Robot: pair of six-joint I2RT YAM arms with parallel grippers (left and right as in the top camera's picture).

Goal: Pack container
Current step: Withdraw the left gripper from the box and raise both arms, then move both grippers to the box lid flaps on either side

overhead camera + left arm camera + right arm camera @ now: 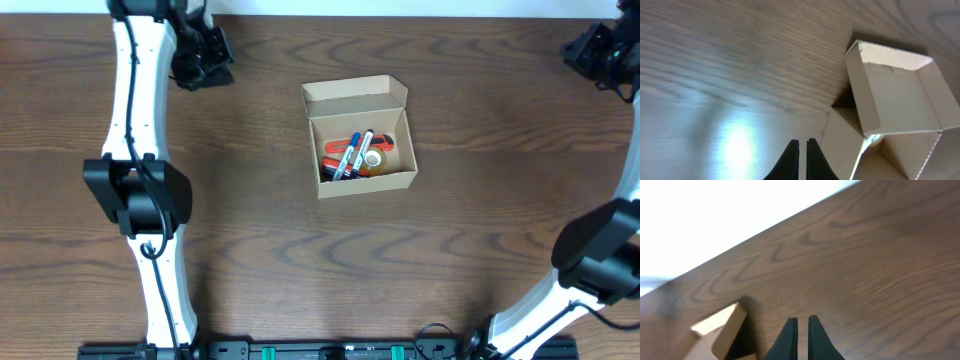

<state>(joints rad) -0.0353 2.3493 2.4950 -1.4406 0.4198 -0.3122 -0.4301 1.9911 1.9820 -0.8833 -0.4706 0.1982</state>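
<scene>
The container point(400, 182) is a small tan cardboard box at the table's middle, its flap lid point(355, 91) standing open at the far side. Inside lie markers point(352, 153) and a tape roll point(373, 159). My left gripper point(203, 52) is far left at the back, well away from the box; in the left wrist view its fingers point(803, 143) are nearly together with nothing between them, and the box point(900, 100) is to the right. My right gripper point(600, 50) is at the far right back; its fingers point(802, 320) are close together and empty, with a box corner point(720, 330) at lower left.
The dark wood table point(300, 260) spreads around the box. The white arm links stand at the left point(135, 120) and right point(600, 250) sides. The table's far edge point(765, 227) shows in the right wrist view.
</scene>
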